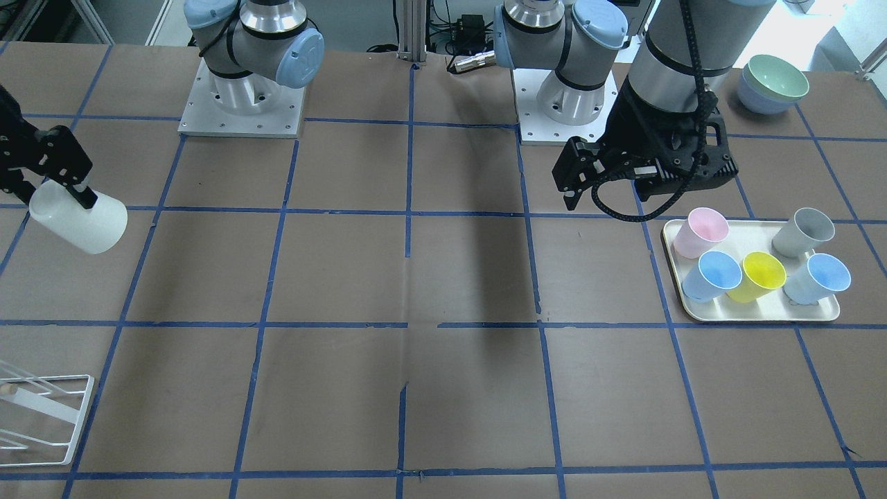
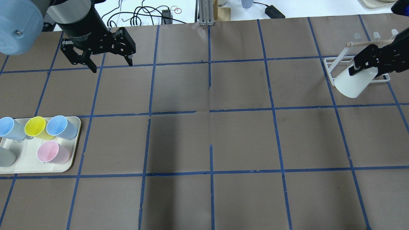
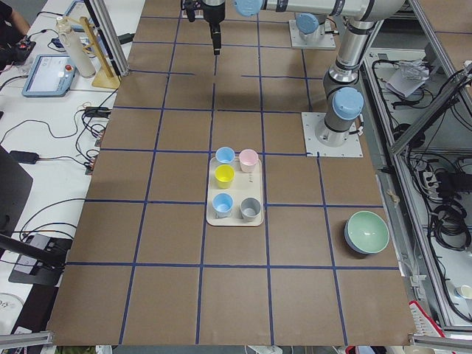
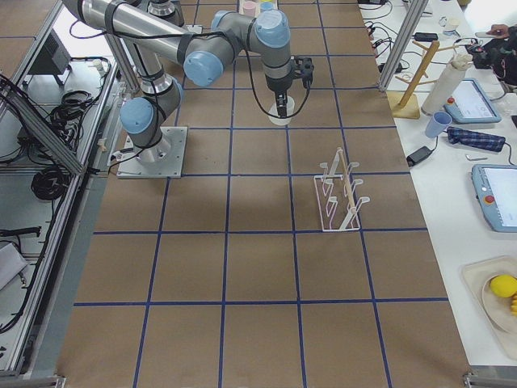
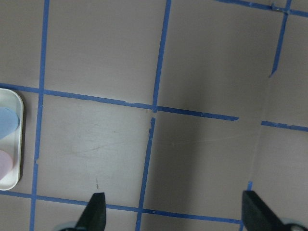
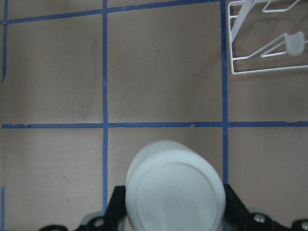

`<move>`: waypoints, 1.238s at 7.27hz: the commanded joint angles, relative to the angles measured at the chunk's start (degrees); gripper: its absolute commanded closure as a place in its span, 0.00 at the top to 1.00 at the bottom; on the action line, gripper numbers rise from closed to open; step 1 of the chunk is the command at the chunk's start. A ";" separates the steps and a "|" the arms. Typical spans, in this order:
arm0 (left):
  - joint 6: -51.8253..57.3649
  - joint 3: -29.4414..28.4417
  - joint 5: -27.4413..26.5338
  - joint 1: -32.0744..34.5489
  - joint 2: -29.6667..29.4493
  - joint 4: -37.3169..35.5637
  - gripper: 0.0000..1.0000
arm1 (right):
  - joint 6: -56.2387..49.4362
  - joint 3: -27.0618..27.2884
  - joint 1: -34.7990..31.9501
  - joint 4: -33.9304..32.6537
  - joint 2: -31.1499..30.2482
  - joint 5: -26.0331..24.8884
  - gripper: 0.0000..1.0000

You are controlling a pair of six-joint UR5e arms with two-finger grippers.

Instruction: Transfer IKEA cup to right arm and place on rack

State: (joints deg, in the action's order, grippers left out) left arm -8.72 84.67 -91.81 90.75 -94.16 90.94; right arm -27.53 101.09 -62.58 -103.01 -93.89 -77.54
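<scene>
Currently right gripper [image 2: 366, 72] is clamped on the cup [image 2: 351, 83] near its base. Cup is tilted and hangs clear of the table [image 2: 211, 127]; wrist view shows its base between both fingers. Rack [image 4: 339, 202] stands on the table near the cup on the side away from the robot, with no contact. Overhead view overlaps them, but the right side view shows a gap. Left gripper [image 2: 111, 66] is spread wide with nothing in it, above bare table with the tray [image 2: 73, 161] off to one side. Tray holds a pink cup [image 2: 51, 152], yellow cup [image 2: 35, 126], grey cup [image 2: 5, 157] and two blue cups [image 2: 60, 126].
</scene>
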 commanded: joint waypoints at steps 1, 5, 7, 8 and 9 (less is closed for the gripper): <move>3.77 3.29 -0.91 -0.04 1.87 -0.58 1.00 | -6.01 -0.02 0.00 -9.79 3.61 -5.13 0.00; 9.33 4.36 2.50 -0.13 3.02 -1.90 1.00 | -8.41 -0.11 0.09 -20.10 9.95 -7.45 0.00; 9.34 4.45 2.17 -0.22 3.02 -2.34 1.00 | -8.51 -0.98 0.17 -22.75 11.00 -7.28 0.00; 9.34 4.45 2.17 -0.13 3.02 -2.43 1.00 | -8.42 -1.16 0.87 -22.94 11.53 -6.93 0.00; 9.34 4.45 2.17 -0.22 3.02 -2.43 1.00 | -8.42 -1.42 1.14 -23.11 12.58 -6.66 0.00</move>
State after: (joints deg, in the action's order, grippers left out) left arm 0.61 89.11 -89.66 90.56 -91.15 88.57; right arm -35.97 100.01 -61.89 -125.65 -82.46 -84.54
